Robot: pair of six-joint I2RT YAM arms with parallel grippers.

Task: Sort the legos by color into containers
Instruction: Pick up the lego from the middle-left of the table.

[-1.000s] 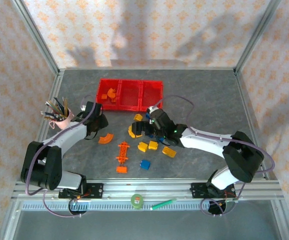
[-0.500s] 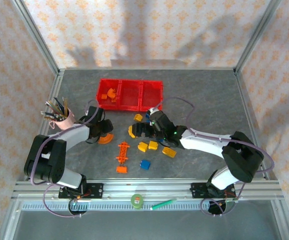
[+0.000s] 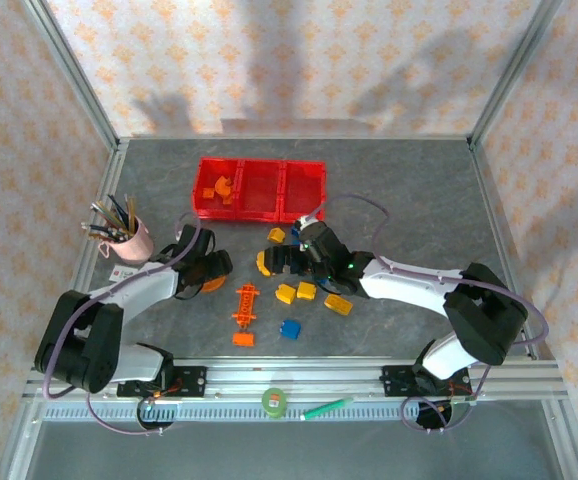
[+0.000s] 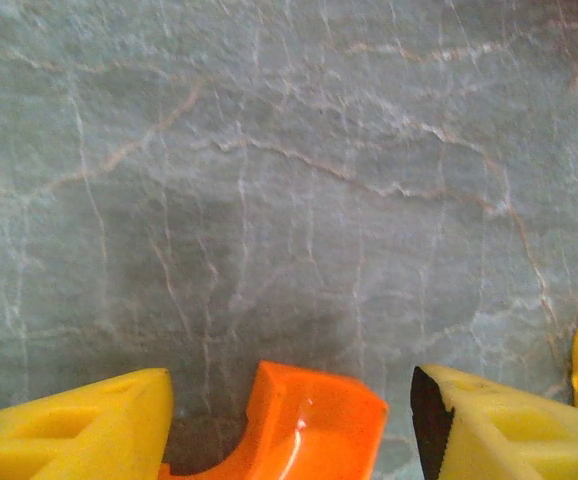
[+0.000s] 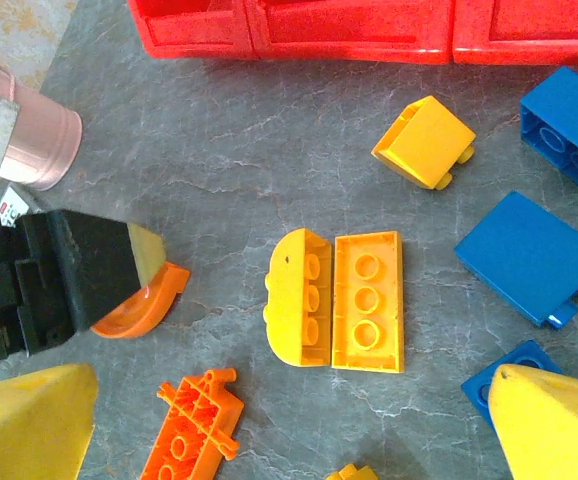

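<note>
Because the curved orange plastic arch brick (image 4: 314, 430) lies on the grey marbled table (image 4: 269, 200), well short of the red translucent plastic bins (image 3: 265, 188), I hold my left gripper (image 4: 291, 400) low, jaws apart astride it, gripping nothing, ready to pinch it.

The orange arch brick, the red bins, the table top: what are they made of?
The orange arch brick looks like hard moulded plastic, glossy, with a bright highlight on its curve. The red bins seem thin plastic, shiny at the rims. The table top is grey, matt, pale-veined: stone or a stone-print laminate; I can't tell which.
</note>
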